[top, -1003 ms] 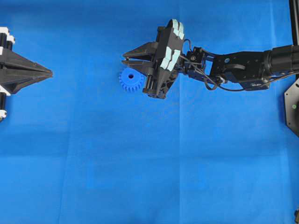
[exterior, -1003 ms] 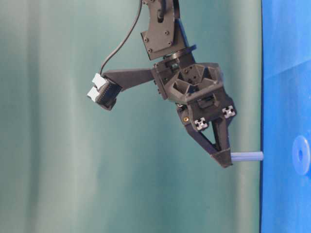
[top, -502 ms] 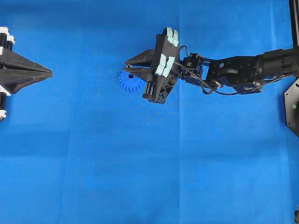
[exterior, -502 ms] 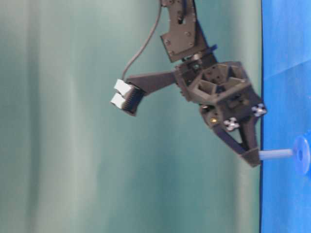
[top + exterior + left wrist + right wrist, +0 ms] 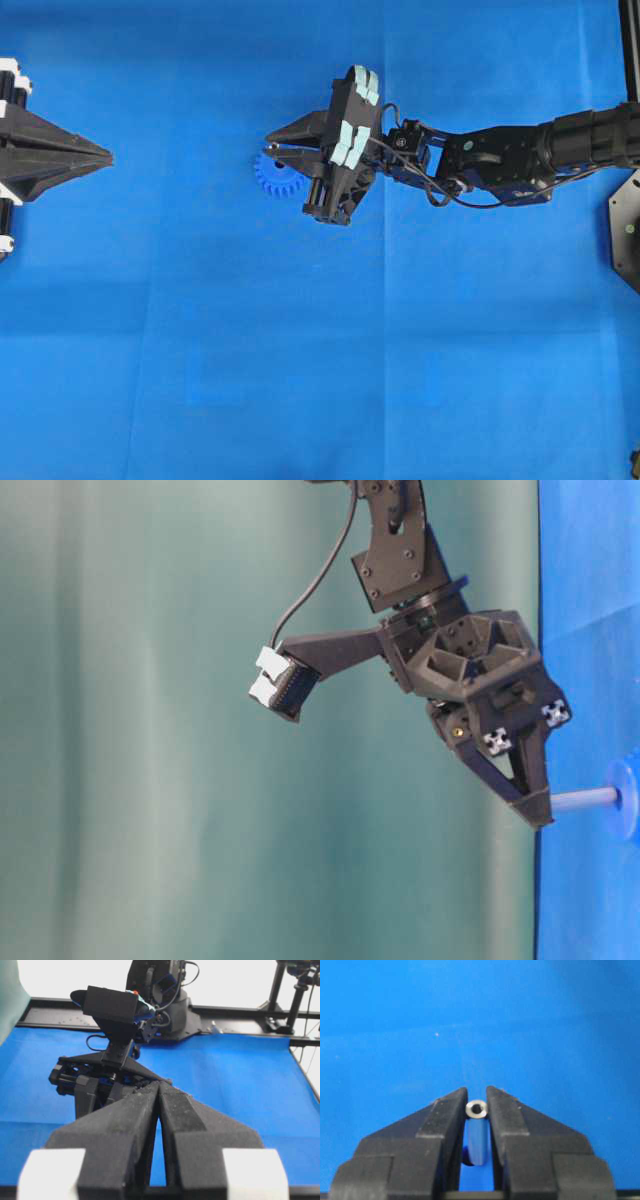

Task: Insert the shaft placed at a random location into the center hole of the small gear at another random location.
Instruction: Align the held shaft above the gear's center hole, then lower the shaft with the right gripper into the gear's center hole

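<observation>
Blue small gear (image 5: 268, 176) half hidden under right gripper (image 5: 272, 150), jaws clamped on shaft (image 5: 584, 799).

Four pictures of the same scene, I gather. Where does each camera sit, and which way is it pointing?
Overhead: above the blue table, looking down; both arms, small gear.
Table-level: low at the side, picture turned; right gripper holding the shaft at the gear.
Left wrist: on the left arm, looking past the shut left gripper at the right arm.
Right wrist: looking along its fingers clamping the shaft.
Overhead and table-level share the gear.
</observation>
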Motion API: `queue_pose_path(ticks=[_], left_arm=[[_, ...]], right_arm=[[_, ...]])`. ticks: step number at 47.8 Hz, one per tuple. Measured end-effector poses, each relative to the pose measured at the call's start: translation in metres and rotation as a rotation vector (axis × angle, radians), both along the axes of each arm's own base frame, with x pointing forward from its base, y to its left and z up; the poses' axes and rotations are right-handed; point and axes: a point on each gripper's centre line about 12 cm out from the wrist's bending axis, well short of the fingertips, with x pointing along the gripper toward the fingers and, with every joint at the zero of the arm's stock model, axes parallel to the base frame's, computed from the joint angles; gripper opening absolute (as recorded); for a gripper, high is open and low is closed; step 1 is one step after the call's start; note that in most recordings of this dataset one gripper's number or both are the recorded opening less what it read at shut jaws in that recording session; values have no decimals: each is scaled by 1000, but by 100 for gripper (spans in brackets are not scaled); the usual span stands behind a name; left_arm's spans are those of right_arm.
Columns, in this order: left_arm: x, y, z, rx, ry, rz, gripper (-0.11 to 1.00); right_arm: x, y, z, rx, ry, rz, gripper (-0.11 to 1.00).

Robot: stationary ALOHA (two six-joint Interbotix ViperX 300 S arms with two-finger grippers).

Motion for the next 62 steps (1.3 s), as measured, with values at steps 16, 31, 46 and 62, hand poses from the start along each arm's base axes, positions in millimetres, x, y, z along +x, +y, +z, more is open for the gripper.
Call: queue_pose_path(ticks=[16, 31, 46, 62], left_arm=[[0, 0, 0, -6, 0, 0, 0], [0, 0, 0, -14, 0, -1, 0], [0, 0, 0, -15, 0, -1, 0], [0, 0, 0, -14, 0, -1, 0]], right_arm=[[-1, 0, 20, -13, -43, 4, 2], [-4, 5, 35, -23, -74, 20, 2], [-1, 4, 5, -8, -23, 7, 2], [1, 3, -11, 15, -4, -17, 2]])
